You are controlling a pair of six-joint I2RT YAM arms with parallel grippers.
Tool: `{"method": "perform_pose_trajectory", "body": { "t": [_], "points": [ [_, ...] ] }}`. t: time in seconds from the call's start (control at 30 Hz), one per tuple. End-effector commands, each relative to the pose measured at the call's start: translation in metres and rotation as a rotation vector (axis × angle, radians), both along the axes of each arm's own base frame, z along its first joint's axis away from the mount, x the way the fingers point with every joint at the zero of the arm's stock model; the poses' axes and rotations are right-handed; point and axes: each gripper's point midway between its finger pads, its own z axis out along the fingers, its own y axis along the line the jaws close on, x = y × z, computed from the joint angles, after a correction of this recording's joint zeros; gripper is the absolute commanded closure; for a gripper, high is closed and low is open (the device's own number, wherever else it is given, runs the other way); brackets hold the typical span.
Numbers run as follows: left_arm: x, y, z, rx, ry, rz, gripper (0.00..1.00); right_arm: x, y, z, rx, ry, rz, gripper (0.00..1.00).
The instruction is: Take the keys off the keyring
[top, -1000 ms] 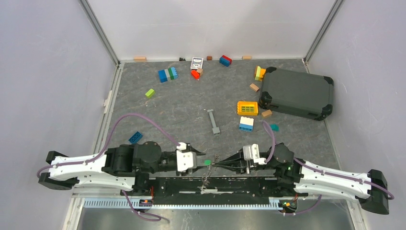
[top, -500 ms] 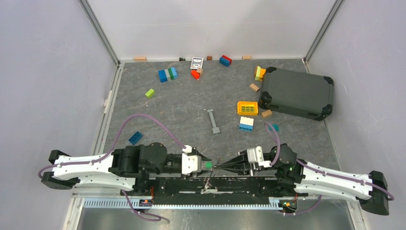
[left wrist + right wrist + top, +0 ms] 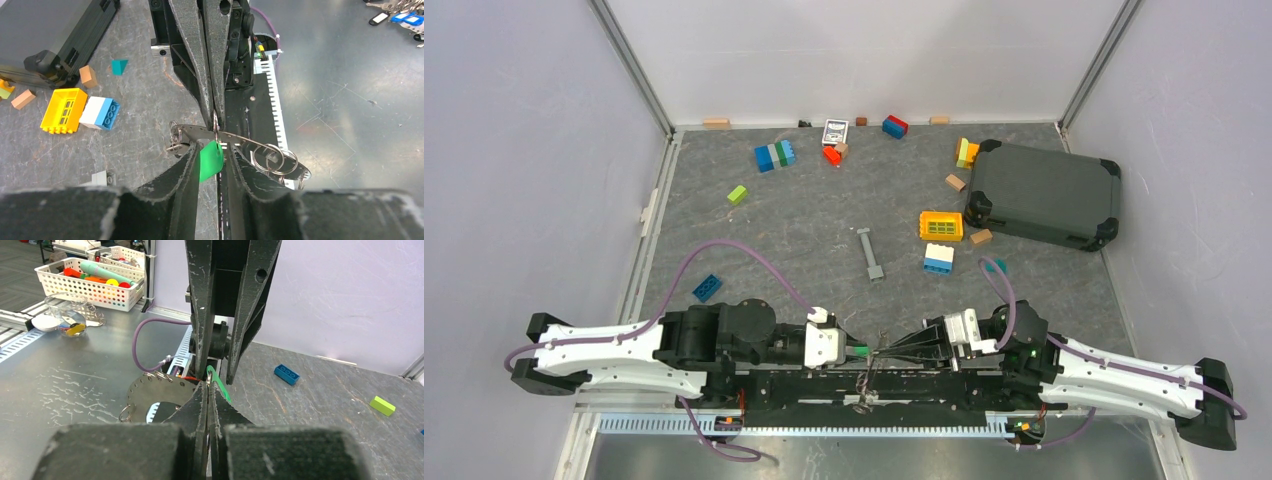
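A green-headed key [image 3: 210, 160] hangs from the thin wire keyring [image 3: 215, 126] between the two arms, high over the near edge of the table. My right gripper [image 3: 208, 384] is shut on the keyring [image 3: 208, 373], fingertips pressed together. Facing it, my left gripper [image 3: 214, 148] has its fingers narrowed onto the two edges of the green head. From above, the left gripper [image 3: 854, 351] and right gripper [image 3: 883, 349] meet tip to tip. A thin perforated metal plate [image 3: 260, 149] with several more rings hangs from the same bunch. Other keys are not clearly visible.
A long grey metal bar [image 3: 870, 254] lies mid-table. A yellow grid block [image 3: 941, 225], a white-and-blue brick [image 3: 939, 259] and a dark case [image 3: 1044, 193] sit to the right. A blue brick [image 3: 706, 288] lies near the left arm, with more bricks along the back wall.
My left gripper moved slightly beside the right gripper and its jaws narrowed around the green key head. The right gripper stayed shut; the hanging bunch shifted slightly.
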Motion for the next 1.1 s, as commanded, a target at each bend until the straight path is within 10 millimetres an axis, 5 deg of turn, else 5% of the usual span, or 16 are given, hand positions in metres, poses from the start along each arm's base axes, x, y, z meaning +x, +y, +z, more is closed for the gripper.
{"method": "perform_pose_trajectory", "body": {
  "t": [0.0,0.5,1.07],
  "points": [
    [-0.004,-0.003,0.013,-0.056,0.021,-0.013,0.69,-0.005,-0.004,0.02,0.08,-0.043,0.017,1.0],
    [-0.006,-0.006,0.001,-0.024,0.03,-0.018,0.97,-0.002,-0.009,0.028,0.119,-0.046,-0.008,1.0],
    [-0.01,-0.016,-0.011,0.002,0.056,-0.038,0.98,0.008,-0.011,0.032,0.164,-0.019,-0.066,1.0]
  ]
}}
